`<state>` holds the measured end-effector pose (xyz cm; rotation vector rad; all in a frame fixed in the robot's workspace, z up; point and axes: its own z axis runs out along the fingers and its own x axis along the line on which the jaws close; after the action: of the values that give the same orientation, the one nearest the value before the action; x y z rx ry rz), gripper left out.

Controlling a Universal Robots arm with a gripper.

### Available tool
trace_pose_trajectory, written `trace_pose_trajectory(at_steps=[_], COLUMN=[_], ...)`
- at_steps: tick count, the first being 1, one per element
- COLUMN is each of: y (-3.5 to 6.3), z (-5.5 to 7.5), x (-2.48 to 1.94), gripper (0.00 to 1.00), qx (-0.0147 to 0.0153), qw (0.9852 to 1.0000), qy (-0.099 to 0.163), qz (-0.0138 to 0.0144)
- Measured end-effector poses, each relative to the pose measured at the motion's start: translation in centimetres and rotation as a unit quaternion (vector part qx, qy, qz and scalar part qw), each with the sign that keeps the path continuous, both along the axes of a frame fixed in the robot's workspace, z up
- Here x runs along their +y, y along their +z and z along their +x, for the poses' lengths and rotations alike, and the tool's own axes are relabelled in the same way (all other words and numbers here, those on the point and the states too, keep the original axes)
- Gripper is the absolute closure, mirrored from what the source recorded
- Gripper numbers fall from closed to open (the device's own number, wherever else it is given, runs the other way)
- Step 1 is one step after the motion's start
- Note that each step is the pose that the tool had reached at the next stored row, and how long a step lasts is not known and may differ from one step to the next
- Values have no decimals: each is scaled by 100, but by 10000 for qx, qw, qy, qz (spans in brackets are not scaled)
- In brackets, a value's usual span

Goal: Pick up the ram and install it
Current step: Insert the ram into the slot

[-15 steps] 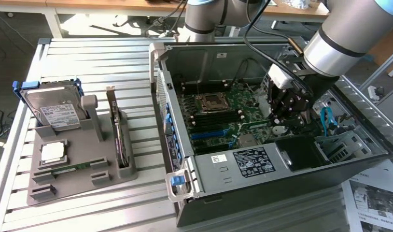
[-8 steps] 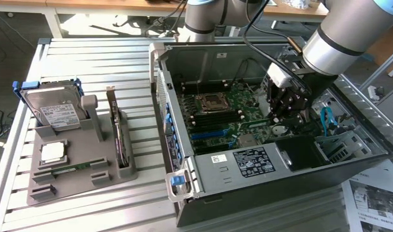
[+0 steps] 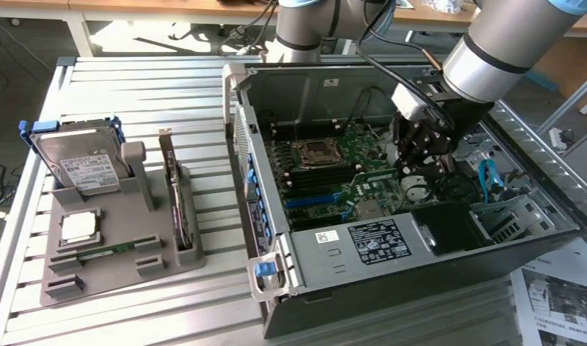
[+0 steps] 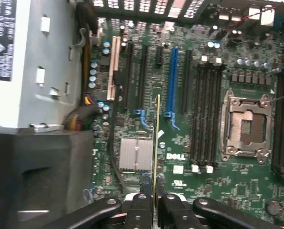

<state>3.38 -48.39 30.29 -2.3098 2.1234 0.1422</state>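
we see an open computer case (image 3: 322, 90) lying on its side on a slatted table, with the robot arm reaching down into it. the gripper (image 4: 155, 192) hangs over the motherboard (image 4: 228, 183), and its two dark fingers (image 4: 143, 202) are pressed together on the ram (image 4: 157, 143), a thin stick that we see edge-on as a narrow yellow-green line standing out from the fingertips. our landmark is the cpu socket (image 4: 246, 126), a square metal frame with its cover open and no chip in it. right beside the cpu socket run the long black memory slots (image 4: 206, 112), and all of them look empty. the ram is not over those slots: it hangs further from the cpu socket, beyond the memory slots, next to a long blue slot (image 4: 172, 81) and a small ribbed silver heat sink (image 4: 136, 154). we cannot tell whether its edge touches the board. well away from the cpu socket, outside the case, a grey holder (image 3: 120, 281) carries a hard drive (image 3: 82, 162), a square silver chip (image 3: 79, 225) and a dark expansion card (image 3: 178, 209). we judge the pick-up done, since the stick is in the claw and inside the case. lining it up with a memory slot by the cpu socket and pressing it home are not yet done.
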Motion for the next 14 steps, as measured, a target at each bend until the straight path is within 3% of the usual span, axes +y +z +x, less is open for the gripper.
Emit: trace_pose_trajectory(at_steps=[5,7,8,10,14], y=[-14,-32,-37,-51,-61], z=[0,0,0,-4,-74], x=[241,361,397,449,474], gripper=[86,86,86,86,86], qx=[0,0,0,0,0], qw=[10000,10000,10000,10000,10000], qy=[0,0,0,0,1], qz=[1,6,6,28,44])
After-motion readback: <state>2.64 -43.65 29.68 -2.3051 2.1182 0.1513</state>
